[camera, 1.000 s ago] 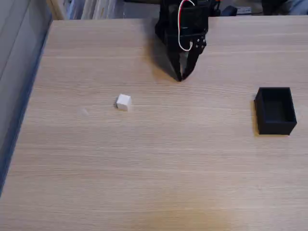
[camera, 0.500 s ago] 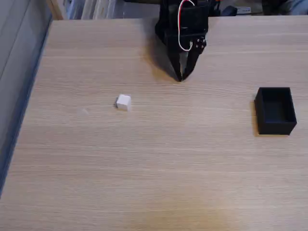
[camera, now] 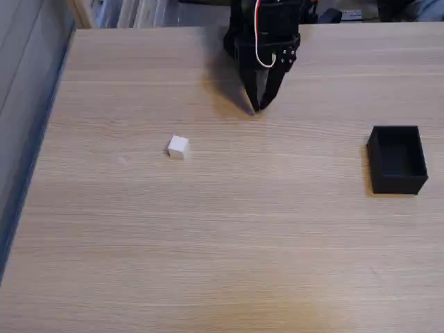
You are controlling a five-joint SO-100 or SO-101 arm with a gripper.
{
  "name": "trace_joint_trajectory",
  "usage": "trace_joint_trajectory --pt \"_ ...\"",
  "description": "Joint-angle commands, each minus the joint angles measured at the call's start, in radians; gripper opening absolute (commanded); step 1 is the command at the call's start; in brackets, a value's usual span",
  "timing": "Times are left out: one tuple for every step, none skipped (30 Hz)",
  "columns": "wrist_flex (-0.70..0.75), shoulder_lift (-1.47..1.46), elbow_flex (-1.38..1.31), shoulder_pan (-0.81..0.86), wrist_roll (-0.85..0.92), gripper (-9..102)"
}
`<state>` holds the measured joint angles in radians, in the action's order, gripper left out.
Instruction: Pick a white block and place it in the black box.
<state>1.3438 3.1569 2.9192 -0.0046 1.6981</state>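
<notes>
A: Where's the white block (camera: 178,147)?

B: Left of centre on the surface (camera: 208,243), alone. It looks light, rigid; flat opposite sides suit pinching.

A: The gripper (camera: 257,107)?

B: Top centre, fingers nearly together, empty. The black box (camera: 397,159) sits right.

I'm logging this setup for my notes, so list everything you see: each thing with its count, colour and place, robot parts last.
white block: one, white with greyish sides, left of centre on the table, apart from everything else.
black box: one, matte black, open top, near the right edge of the table, nothing visible inside.
table: one, light wood grain, spans most of the fixed view.
clutter beyond the table's far edge: blurred, too unclear to name.
gripper: one, black with red and white wires, at the top centre, fingertips pointing down toward the table, jaws together, holding nothing.
</notes>
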Motion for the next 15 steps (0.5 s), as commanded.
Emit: trace_joint_trajectory --pt "0.006 -0.140 -0.163 0.015 -0.026 0" --pt "0.008 -0.190 -0.209 0.026 -0.037 0" --pt "0.012 -0.241 -0.255 0.038 -0.038 0" --pt "0.020 -0.290 -0.301 0.049 -0.044 0" --pt "0.023 -0.339 -0.345 0.063 -0.052 1" --pt "0.026 -0.382 -0.387 0.077 -0.058 1" --pt "0.028 -0.423 -0.425 0.091 -0.061 2" --pt "0.028 -0.465 -0.460 0.104 -0.064 3" --pt "0.026 -0.503 -0.494 0.123 -0.071 5" --pt "0.023 -0.538 -0.525 0.141 -0.072 7" --pt "0.015 -0.572 -0.549 0.160 -0.072 8" --pt "0.008 -0.603 -0.572 0.179 -0.071 10" --pt "-0.002 -0.632 -0.591 0.201 -0.067 11" --pt "-0.012 -0.660 -0.607 0.225 -0.064 12" --pt "-0.021 -0.687 -0.620 0.250 -0.055 13"
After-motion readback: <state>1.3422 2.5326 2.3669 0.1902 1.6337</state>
